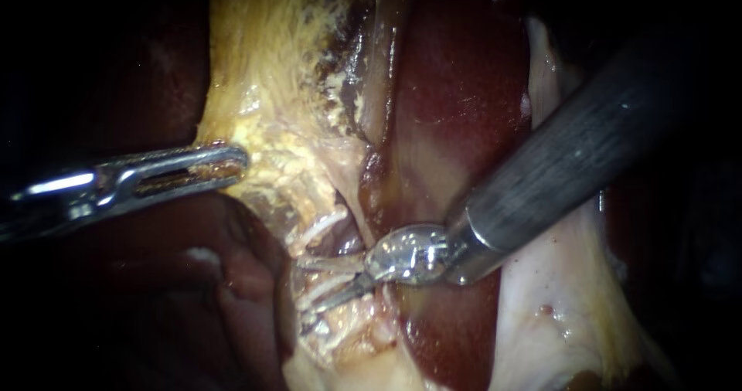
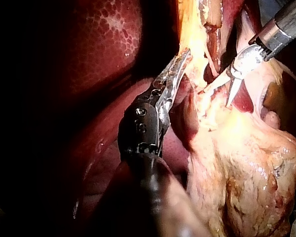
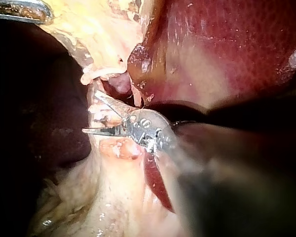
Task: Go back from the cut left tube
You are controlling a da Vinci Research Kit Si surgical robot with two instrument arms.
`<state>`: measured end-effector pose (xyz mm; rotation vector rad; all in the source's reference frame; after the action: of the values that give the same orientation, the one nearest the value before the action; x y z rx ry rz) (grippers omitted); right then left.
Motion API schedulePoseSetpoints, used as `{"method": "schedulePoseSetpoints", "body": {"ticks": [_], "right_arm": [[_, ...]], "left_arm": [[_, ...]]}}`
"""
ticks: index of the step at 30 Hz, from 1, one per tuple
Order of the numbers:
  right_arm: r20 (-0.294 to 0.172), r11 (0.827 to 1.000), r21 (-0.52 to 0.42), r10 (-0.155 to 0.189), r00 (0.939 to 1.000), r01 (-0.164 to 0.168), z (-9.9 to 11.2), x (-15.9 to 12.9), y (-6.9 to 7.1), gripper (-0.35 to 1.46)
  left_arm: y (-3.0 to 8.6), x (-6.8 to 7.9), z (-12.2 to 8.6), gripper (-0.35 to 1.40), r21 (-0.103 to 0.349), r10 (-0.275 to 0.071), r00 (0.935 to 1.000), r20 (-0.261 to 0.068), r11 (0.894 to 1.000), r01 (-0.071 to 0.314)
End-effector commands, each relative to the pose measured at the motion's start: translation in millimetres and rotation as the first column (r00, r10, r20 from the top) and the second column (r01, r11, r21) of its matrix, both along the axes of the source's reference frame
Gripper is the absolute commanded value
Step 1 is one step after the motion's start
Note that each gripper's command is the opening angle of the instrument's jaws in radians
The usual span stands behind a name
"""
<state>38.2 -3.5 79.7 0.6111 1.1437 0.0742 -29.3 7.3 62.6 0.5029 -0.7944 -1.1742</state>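
Your right instrument [image 3: 90, 112] is down at the edge of the liver [image 1: 456, 113]. Its dark shaft lies across the liver's red face, and its shiny wrist sits just off the liver's rim. The two thin blades stand apart, with a clear gap between them in both wrist views, and they grip nothing. They point away from the liver into the yellow fatty tissue [image 1: 270, 66] that runs alongside it.

Pale strands [image 1: 321, 227] cross that fat right at the blades. One lies just past the blade nearer the liver, and more lie between and around the two. Whitish tissue sits in the gap, but the blades are not closed on it. A raw pink end [image 3: 119, 148] shows just beside one blade, close to the instrument's wrist. The cut tube is somewhere in this knot next to the liver's edge, right at your blades. Which strand it is, you cannot tell from these views.

Your left instrument [image 1: 232, 161] is on the far side of the fat from the liver, well apart from the blades. Its long slotted jaws lie together, clamped on the outer edge of the fatty tissue, and the fat spreads from that grip toward the liver. On the liver's other side, beyond your right instrument's shaft, lies a pale membrane [image 1: 556, 306].
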Motion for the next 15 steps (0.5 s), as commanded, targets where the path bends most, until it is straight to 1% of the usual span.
{"method": "schedulePoseSetpoints", "body": {"ticks": [1,4,7,10,13,14,15], "right_arm": [[-0.006,1.0,-0.011,0.0,1.0,0.0,-0.3,-0.4,0.2,1.43],[-0.013,0.999,-0.038,0.002,0.9999,-0.002,-1.0,-2.0,0.7,1.43],[-0.013,0.997,-0.069,0.017,0.9998,-0.018,-1.8,-4.0,1.7,1.43],[-0.013,0.993,-0.108,0.035,0.9993,-0.036,-3.0,-6.1,3.3,1.43],[-0.007,0.985,-0.162,0.065,0.9978,-0.066,-4.7,-8.1,5.6,1.43],[-0.003,0.983,-0.168,0.074,0.9973,-0.073,-5.1,-8.5,6.0,1.43],[0.001,0.978,-0.189,0.085,0.9964,-0.083,-5.7,-9.1,6.9,1.43]], "left_arm": [[0.0,0.0,0.1,-0.35,0.001,0.001,1.0,0.001,1.0,-0.001],[0.1,0.1,0.3,-0.35,0.0,0.001,1.0,0.001,1.0,-0.001],[0.1,0.2,0.5,-0.35,0.0,0.002,1.0,0.001,1.0,-0.002],[0.1,0.2,0.6,-0.35,-0.001,0.002,1.0,0.001,1.0,-0.002],[0.1,0.2,0.7,-0.35,-0.001,0.002,1.0,0.001,1.0,-0.002],[0.1,0.2,0.7,-0.35,-0.001,0.002,1.0,0.001,1.0,-0.002],[0.0,0.1,0.8,-0.35,-0.002,0.002,1.0,0.001,1.0,-0.002]]}}
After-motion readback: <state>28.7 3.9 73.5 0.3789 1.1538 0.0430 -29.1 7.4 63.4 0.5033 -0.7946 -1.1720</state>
